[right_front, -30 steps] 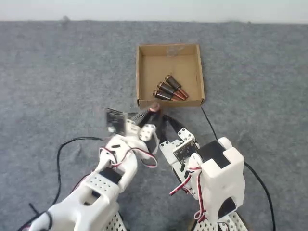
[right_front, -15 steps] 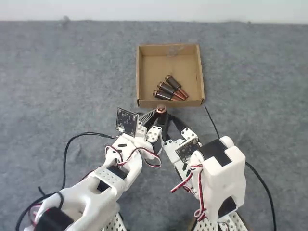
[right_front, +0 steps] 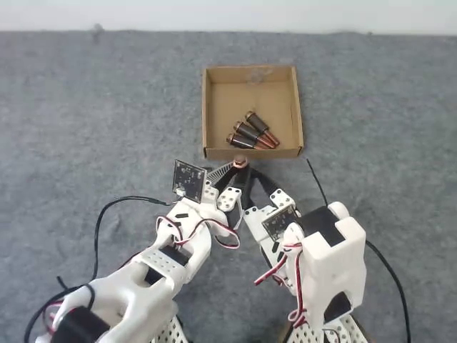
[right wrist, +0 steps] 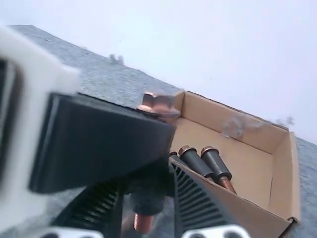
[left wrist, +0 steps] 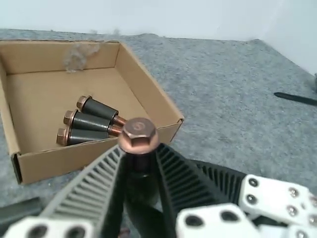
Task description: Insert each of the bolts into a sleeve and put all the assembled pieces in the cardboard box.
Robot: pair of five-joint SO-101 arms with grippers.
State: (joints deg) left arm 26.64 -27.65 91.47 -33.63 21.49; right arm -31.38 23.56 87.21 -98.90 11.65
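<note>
Right at the tips of both pincers, the bolt (left wrist: 139, 135) stood upright with its copper hex head on top. The left pincer (left wrist: 139, 163) was clamped narrow on it just under the head, ribbed fingers (left wrist: 101, 181) pressed in from both sides. The right pincer (right wrist: 147, 191) came in from the other side and a bit lower, closed around the dark sleeve (right wrist: 148, 184). The bolt's copper tip poked out below the sleeve, so it was already through. The two pincers were basically touching each other around that one piece.

Just past the fingertips sat the cardboard box (right_front: 250, 152), with its near wall right beside the bolt head but not touching it, as far as I could tell. Farther in from the pincers, three assembled pieces (right_front: 251, 131) lay side by side on the box floor, close to that near wall. Their heads pointed one way and their copper tips the other. A bit of grey fluff (left wrist: 79, 49) sat against the box's far wall. Everything rested on grey carpet (right_front: 107, 107).
</note>
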